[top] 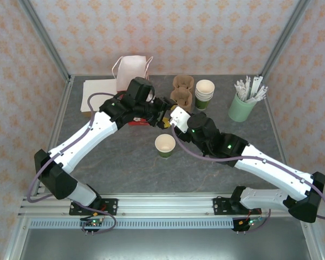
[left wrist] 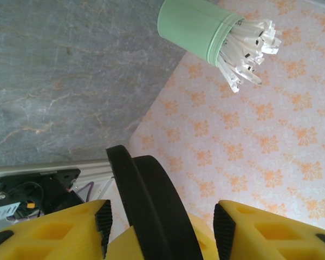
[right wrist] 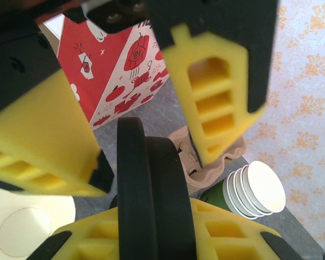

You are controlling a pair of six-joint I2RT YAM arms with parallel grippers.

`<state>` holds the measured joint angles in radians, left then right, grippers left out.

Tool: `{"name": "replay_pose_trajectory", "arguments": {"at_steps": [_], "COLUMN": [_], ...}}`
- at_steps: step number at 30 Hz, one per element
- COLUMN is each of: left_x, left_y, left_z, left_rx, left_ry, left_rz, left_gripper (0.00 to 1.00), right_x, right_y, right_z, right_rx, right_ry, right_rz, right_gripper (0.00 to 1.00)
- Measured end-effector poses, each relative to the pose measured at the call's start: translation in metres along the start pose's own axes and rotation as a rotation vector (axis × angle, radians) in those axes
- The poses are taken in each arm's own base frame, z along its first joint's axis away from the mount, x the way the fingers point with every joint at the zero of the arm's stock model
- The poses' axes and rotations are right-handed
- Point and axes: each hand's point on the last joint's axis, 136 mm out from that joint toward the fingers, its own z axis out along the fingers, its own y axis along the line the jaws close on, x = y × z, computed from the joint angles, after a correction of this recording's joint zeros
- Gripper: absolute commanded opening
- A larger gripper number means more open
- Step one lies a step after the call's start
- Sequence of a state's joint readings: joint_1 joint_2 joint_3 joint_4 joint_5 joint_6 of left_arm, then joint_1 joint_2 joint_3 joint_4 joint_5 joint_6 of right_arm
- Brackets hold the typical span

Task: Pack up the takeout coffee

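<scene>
Right gripper (right wrist: 151, 222), at the bottom of its wrist view, is clamped on the lid (right wrist: 149, 173). The lid stands edge-on, so I see its black rim and not its top. The frame cuts off the lid's lower part.

Left gripper (left wrist: 162, 211) straddles the same lid with its jaws apart. In its own view there's a gap between the rim and each pad. Its yellow fingers (right wrist: 43, 135) take up the upper half of the right wrist view, blurred and cropped.

From the top camera both grippers meet mid-frame. The lid is too small and too covered by the wrists for me to pick out there.

The cup (top: 165, 144) stands lidless on the table (left wrist: 54, 70), just below the grippers in the top view, cream inside showing. I can't see any contents.

A red bag (right wrist: 119, 59) is partly hidden behind the left fingers. The carrier (right wrist: 192, 173) is half covered. The cup stack (right wrist: 257, 189) is at lower right, base cut off. The holder (left wrist: 192, 24) is at the top of the left wrist view, cropped, its sticks (left wrist: 249, 49) blurred.
</scene>
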<state>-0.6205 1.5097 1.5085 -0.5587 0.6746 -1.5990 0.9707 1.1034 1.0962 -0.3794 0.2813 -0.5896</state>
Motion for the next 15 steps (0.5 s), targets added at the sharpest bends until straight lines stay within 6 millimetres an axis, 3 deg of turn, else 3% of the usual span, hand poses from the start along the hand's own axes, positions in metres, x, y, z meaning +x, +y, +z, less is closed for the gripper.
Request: {"name": "replay_pose_trajectory", "arguments": {"at_steps": [11, 15], "left_x": [0.0023, 0.0029], "left_y": [-0.0015, -0.0023], "left_z": [0.0111, 0.0109], "left_rx": [0.001, 0.002], "left_ry": [0.026, 0.027], "left_rz": [0.008, 0.010], "left_gripper": [0.28, 0.20], "right_x": [0.0002, 0.0023], "right_y": [0.0021, 0.0053], "right_z": [-0.0002, -0.0007], "right_rx": [-0.006, -0.017], "right_ry": [0.001, 0.010], "right_rz": [-0.012, -0.021], "right_gripper": [0.19, 0.27]}}
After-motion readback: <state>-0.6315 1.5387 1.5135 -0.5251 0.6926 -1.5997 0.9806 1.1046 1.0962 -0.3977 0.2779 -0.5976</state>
